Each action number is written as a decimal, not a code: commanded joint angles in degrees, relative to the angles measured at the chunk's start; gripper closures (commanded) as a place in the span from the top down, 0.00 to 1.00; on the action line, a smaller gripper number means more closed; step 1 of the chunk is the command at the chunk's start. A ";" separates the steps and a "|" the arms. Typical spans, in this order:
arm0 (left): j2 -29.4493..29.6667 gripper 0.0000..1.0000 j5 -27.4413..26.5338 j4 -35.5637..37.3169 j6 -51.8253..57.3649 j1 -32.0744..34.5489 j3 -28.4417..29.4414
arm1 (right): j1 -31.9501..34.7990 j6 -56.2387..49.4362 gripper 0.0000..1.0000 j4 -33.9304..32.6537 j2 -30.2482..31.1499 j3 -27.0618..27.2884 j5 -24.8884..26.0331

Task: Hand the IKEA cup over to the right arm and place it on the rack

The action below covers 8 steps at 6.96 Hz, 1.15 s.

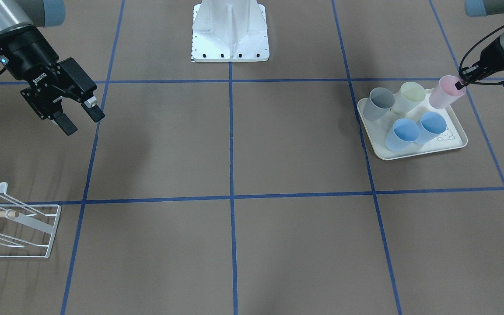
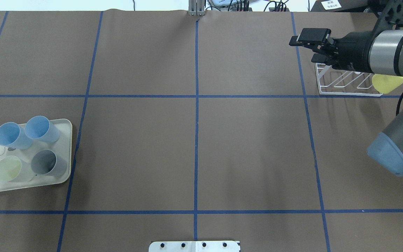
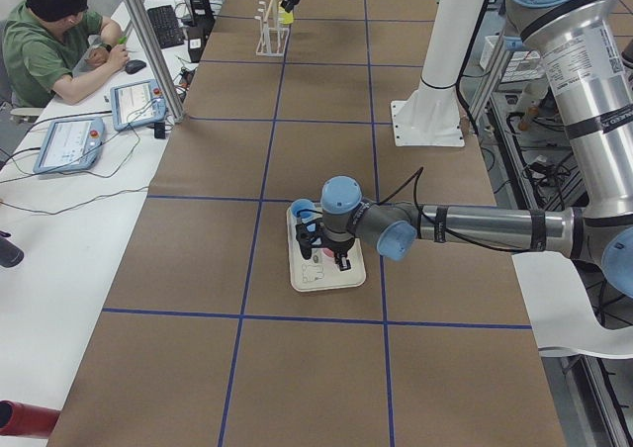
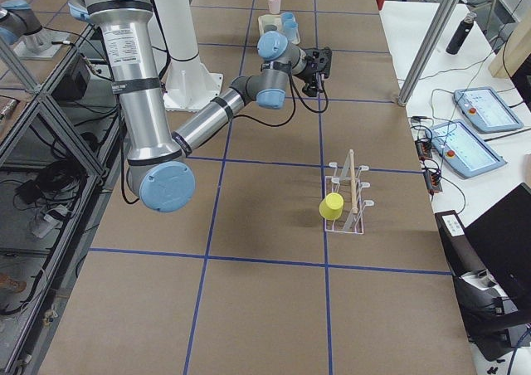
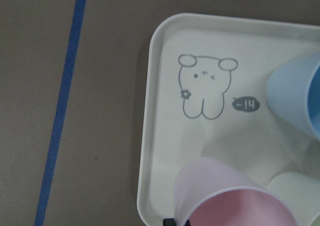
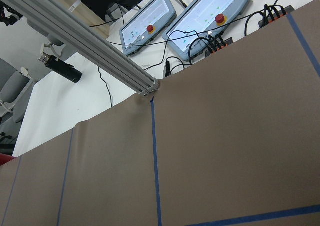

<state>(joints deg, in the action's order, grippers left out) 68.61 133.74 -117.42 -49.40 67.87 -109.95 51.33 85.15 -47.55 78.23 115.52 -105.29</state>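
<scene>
A pink IKEA cup [image 1: 444, 92] hangs tilted over the back corner of the cream tray [image 1: 409, 154], and my left gripper [image 1: 460, 83] is shut on its rim. The left wrist view shows the same pink cup [image 5: 225, 201] beside the tray's rabbit print [image 5: 202, 88]. My right gripper [image 1: 81, 118] hovers open with nothing in it, far across the table, above and beside the white wire rack [image 2: 341, 82]. A yellow cup [image 2: 387, 83] sits on one of the rack's prongs [image 4: 348, 201].
On the tray stand two blue cups [image 1: 403, 133] [image 1: 431, 126], a grey cup [image 1: 378, 103] and a pale yellow cup [image 1: 411, 96]. The white robot base [image 1: 230, 30] is at the middle of the table's back edge. A person sits at a side desk [image 3: 54, 42] with control tablets.
</scene>
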 commanded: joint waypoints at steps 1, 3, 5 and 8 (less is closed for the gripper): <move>5.18 0.00 -0.32 3.91 2.02 9.17 -0.09 | 0.00 0.01 1.00 0.00 0.00 0.15 0.00; 19.30 0.00 -0.59 17.16 1.94 14.29 0.00 | 0.00 0.01 1.00 0.00 0.08 0.06 0.00; 29.95 0.00 -0.15 21.34 -5.91 13.61 1.66 | 0.00 0.01 1.00 0.09 0.08 -0.11 0.00; 41.40 0.00 -0.15 16.29 -30.77 2.65 1.84 | -0.87 6.92 1.00 6.02 -0.09 -1.51 0.08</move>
<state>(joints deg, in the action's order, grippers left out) 105.58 133.68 -98.33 -70.31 75.02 -108.20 51.08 88.24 -45.51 78.21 115.01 -105.30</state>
